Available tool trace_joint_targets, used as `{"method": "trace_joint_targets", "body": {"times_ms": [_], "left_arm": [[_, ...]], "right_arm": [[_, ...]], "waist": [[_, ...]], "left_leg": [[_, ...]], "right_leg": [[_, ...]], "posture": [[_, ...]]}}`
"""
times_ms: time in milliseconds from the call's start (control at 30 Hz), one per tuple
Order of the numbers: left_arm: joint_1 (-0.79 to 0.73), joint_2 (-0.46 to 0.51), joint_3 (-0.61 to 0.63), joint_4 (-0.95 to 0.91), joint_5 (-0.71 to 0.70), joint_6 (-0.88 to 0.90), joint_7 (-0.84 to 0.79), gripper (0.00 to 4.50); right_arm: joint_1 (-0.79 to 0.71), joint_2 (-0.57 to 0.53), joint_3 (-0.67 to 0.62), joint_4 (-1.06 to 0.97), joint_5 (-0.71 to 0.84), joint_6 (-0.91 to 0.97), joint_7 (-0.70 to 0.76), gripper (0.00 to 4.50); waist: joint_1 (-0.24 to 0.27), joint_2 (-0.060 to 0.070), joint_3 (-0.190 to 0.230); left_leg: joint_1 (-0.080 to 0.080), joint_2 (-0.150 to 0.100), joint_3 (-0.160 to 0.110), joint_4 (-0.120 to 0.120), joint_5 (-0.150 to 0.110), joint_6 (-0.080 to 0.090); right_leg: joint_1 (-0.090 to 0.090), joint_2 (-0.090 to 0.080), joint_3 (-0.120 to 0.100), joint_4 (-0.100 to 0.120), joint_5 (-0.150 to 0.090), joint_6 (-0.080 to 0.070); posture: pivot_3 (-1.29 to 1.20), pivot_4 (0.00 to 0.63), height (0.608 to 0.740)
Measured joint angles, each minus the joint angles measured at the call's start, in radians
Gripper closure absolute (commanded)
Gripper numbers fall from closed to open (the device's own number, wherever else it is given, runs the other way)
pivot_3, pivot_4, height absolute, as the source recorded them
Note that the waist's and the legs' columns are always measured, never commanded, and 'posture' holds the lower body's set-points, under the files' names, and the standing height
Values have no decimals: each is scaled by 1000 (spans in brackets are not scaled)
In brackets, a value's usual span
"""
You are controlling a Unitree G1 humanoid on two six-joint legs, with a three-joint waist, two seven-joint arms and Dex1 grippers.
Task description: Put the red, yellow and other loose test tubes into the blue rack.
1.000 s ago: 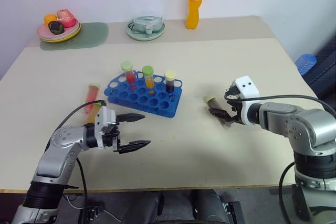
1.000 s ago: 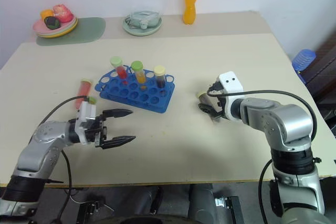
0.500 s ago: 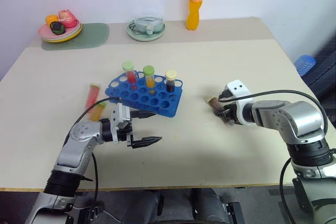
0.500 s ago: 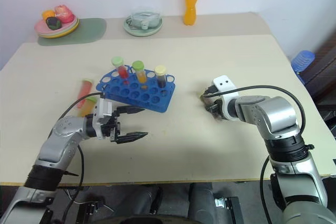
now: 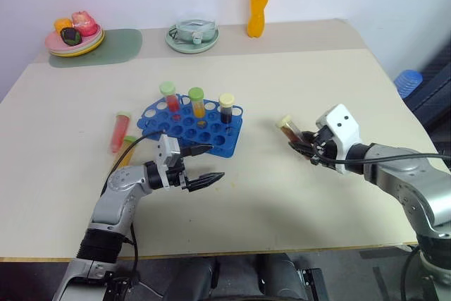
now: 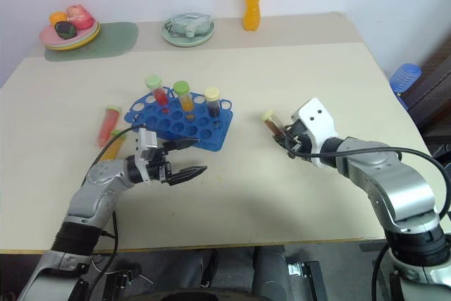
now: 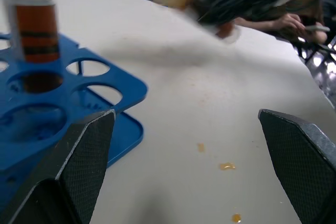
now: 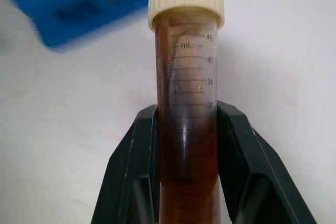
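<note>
The right gripper (image 5: 304,147) clamps a brown tube (image 8: 186,108) by its body, cap (image 5: 283,122) tilted toward the rack (image 5: 189,129), likely for carrying it over. The left gripper (image 5: 201,163) hangs wide open just near of the rack. Red (image 5: 118,131) and yellow (image 5: 127,153) tubes lie left of the rack. Three standing tubes are in its far row; near holes are free.

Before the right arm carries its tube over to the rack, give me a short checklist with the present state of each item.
1. Right claw shut on the brown tube: ok.
2. Tube off the table: ok.
3. Tube cap on: ok.
4. Free holes in the blue rack: ok, front rows open.
5. Left claw open, just before the rack's front edge: not ok, may crowd the approach.
6. Red tube lying loose left of the rack: ok.
</note>
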Motion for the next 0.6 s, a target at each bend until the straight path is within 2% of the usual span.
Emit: {"method": "trace_joint_targets", "body": {"times_ms": [100, 200, 467, 600], "left_arm": [[2, -1, 35, 7, -21, 1, 10, 0], [5, -22, 96, 17, -66, 2, 33, 0], [4, -37, 208, 9, -123, 16, 149, 0], [13, -26, 231, -22, -138, 38, 179, 0]], "right_arm": [[10, 78, 6, -45, 9, -89, 6, 3551], [9, 224, 66, -22, -24, -259, -5, 3551], [-66, 542, 216, 279, -182, -673, -32, 3551], [-102, 637, 257, 404, -221, -816, -33, 3551]], "waist": [[3, 0, 0], [1, 0, 0], [-4, 0, 0], [-16, 0, 0]], "left_leg": [[0, 1, 0, 0, 1, -1], [1, 1, 0, 0, 1, -2], [1, 3, -1, 1, 3, -4], [1, 4, -1, 0, 3, -4]], "right_leg": [[1, 1, 0, 0, 2, -1], [1, 1, 0, 0, 3, -1], [0, 4, 0, 1, 5, -3], [0, 6, 0, 1, 5, -4]], "posture": [[0, 150, 740], [0, 150, 740], [0, 150, 740], [0, 150, 740]]}}
